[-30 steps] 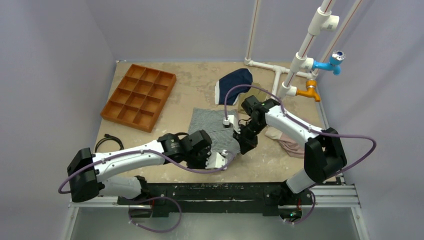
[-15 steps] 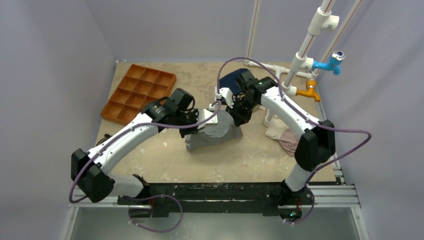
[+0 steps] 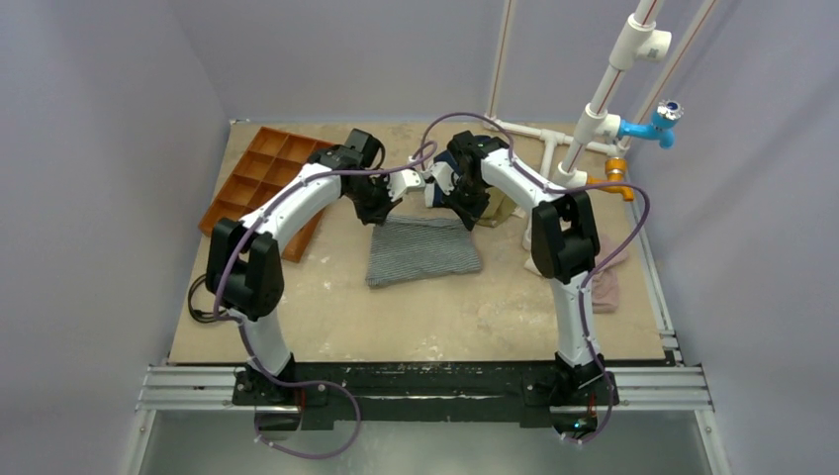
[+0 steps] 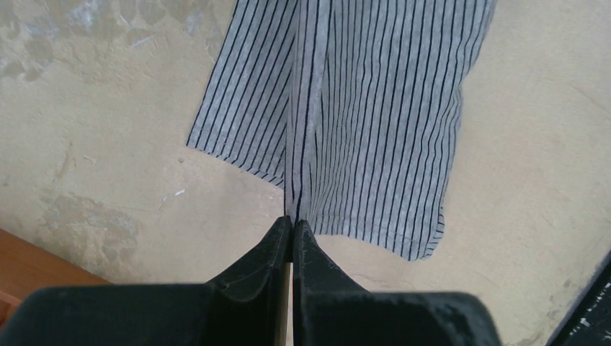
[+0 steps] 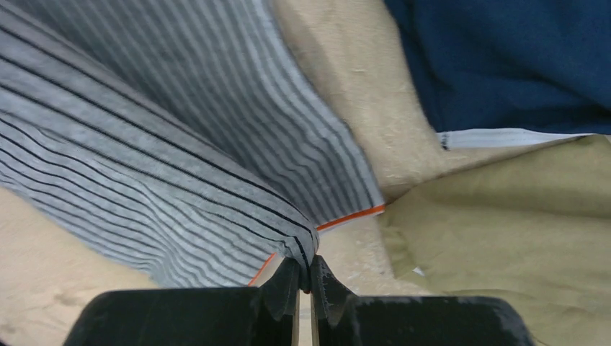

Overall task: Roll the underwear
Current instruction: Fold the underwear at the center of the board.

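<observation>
grey-striped underwear (image 3: 423, 249) pinched by left gripper (image 4: 292, 220), right gripper (image 5: 305, 264)

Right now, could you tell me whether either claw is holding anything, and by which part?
Both hold the striped underwear by its far edge: the left claw pinches a fold there, the right claw pinches the corner beside the orange trim.

Can't see the far edge of the underwear (image 3: 423, 249) beneath both arms (image 3: 307, 188); catching only part of the navy garment (image 5: 504, 65), cropped top-right.
</observation>
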